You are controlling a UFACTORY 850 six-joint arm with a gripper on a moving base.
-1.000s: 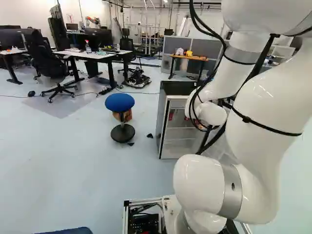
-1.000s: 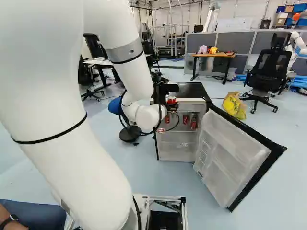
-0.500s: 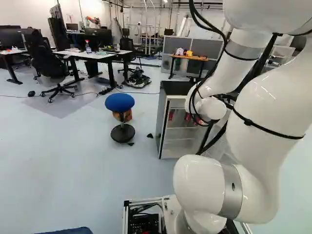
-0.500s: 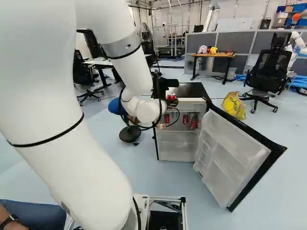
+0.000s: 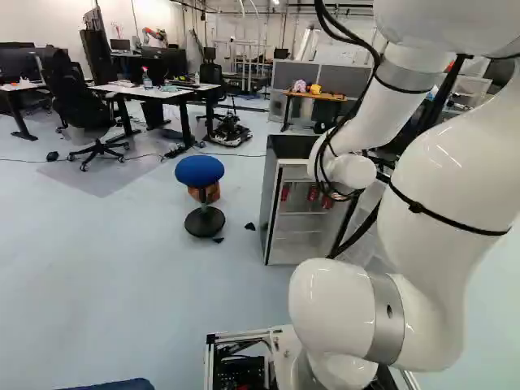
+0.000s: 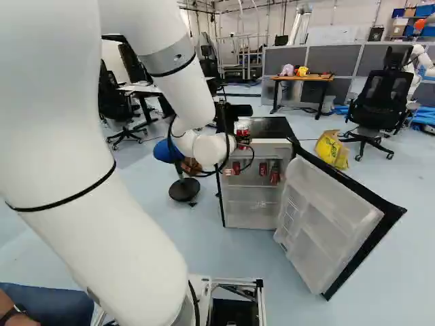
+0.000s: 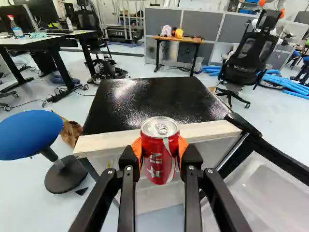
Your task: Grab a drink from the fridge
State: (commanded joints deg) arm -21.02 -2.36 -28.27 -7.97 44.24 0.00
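Open fridge right of centre in the right base view, three red cans on its upper shelf, drink can held between both fingers of the gripper before the fridge's top front edge, upright, lid uppermost, long axis near vertical.

The fridge stands ahead of the base. Its door extends open to the right. Cans are located inside, apparently on the upper shelf; the view there is partly obstructed. Stool: left of the fridge. Desk: behind the fridge, before the partition. Bag: right of the fridge, behind the door. Chair: right of the bag.
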